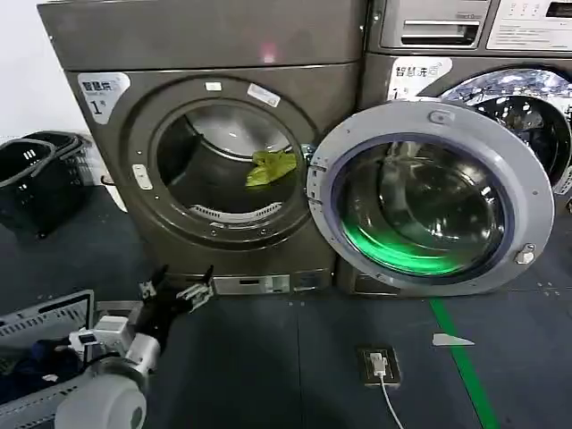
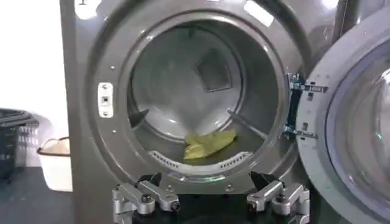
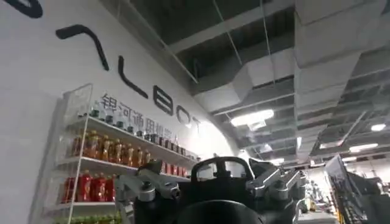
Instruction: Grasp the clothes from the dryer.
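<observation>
So the dryer had its round door swung all the way open to the right of the porthole, glass facing out with a green glow along its lower rim. The clothes, just a small yellow-green scrap, were lying inside the drum near the front lip, toward the hinge side of the opening; from the left wrist camera they sat low in the drum, right behind the rim.

The left gripper was out in front of the dryer, below the porthole and well apart from the fabric, fingers spread with nothing between them.

The right gripper was pointed up at a ceiling and a wall with a shelf of bottles; honestly couldn't tell if it was spread or pressed together.

A dark basket stood on the floor left of the dryer.
</observation>
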Robot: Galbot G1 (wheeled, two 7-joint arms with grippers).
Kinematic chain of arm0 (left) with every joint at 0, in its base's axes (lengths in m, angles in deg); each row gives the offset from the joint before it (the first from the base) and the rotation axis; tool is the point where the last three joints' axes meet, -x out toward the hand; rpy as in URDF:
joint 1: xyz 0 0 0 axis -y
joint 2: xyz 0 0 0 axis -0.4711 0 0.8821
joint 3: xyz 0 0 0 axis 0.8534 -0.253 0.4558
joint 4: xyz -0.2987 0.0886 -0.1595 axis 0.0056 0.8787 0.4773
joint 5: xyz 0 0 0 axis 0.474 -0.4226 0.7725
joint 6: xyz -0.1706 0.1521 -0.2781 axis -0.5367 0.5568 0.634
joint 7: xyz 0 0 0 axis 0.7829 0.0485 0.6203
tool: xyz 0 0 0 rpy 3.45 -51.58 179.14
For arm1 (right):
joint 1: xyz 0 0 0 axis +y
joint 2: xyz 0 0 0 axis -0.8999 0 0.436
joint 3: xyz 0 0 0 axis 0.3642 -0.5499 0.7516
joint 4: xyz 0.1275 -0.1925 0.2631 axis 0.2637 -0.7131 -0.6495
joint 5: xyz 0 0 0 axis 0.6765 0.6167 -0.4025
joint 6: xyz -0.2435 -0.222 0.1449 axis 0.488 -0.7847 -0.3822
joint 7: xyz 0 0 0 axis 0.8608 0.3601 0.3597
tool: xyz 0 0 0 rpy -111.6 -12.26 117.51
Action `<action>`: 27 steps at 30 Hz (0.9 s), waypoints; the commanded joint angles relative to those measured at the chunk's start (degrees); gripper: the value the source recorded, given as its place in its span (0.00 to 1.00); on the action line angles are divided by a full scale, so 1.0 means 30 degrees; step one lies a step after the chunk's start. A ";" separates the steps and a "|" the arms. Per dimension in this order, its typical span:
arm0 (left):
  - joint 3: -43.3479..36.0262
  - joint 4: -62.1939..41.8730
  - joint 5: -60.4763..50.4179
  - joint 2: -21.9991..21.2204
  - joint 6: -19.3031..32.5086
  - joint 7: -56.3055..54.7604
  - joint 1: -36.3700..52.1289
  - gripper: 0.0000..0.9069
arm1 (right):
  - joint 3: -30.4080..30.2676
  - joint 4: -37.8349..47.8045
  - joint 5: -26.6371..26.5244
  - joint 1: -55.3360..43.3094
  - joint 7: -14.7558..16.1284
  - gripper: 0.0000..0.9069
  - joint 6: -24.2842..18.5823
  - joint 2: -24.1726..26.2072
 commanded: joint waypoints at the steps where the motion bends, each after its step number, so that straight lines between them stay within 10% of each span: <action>1: -0.0012 0.0266 0.0392 0.0018 -0.0044 -0.0012 0.0045 1.00 | 0.0039 -0.0106 -0.0335 0.0003 0.0111 1.00 -0.0572 -0.0072; 27: -0.0380 -0.0834 -0.0575 0.0417 0.0269 0.0319 0.1345 1.00 | 0.0173 0.0018 -0.0312 0.0321 0.0629 1.00 -0.2172 -0.0188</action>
